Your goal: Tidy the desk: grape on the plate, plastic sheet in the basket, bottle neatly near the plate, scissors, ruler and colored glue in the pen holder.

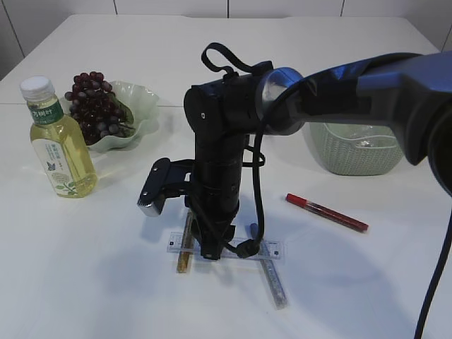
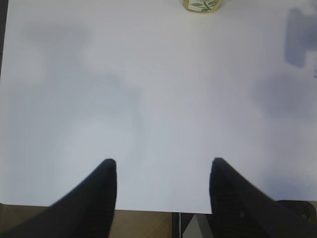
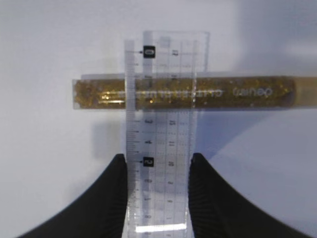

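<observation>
Right tool clamping onto the ruler

The right tool has its jaws hugging both long edges of the clear ruler, which lies across a gold glitter glue tube, so that tube probably props it up enough to pinch. The left tool hangs open over bare surface, holding nothing.

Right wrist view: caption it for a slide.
Right gripper closing around a clear ruler that lies across a gold glitter glue tube on the white table.
</observation>
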You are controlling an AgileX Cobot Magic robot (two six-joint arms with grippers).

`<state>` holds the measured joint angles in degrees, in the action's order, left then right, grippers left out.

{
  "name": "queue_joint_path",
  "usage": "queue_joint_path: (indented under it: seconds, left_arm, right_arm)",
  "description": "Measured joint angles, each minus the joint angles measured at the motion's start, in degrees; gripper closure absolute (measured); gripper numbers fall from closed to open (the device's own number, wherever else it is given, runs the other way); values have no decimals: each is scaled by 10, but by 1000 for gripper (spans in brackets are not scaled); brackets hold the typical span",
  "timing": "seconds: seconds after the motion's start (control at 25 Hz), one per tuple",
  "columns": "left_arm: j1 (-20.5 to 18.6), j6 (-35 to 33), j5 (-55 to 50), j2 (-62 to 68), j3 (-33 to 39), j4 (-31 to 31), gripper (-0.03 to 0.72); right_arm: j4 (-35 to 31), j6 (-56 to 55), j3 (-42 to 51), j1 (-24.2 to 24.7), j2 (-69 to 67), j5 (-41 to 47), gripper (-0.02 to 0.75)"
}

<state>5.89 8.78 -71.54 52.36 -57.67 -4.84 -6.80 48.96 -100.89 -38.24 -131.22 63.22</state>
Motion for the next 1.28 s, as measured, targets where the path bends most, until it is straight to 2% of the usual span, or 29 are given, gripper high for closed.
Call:
queue_joint_path:
  seconds: [0.32, 0.88, 1.12, 1.28]
  left_arm:
    - [0, 0, 0, 0, 0, 0, 253]
    - [0, 0, 0, 0, 0, 0, 253]
    - [0, 0, 0, 0, 0, 1, 253]
    - [0, 0, 0, 0, 0, 1, 253]
  right_arm:
    - [2, -4, 0, 0, 0, 12, 438]
    - [4, -85, -39, 0, 0, 51, 438]
    - [5, -196, -63, 0, 0, 62, 438]
    - [20, -322, -86, 0, 0, 63, 438]
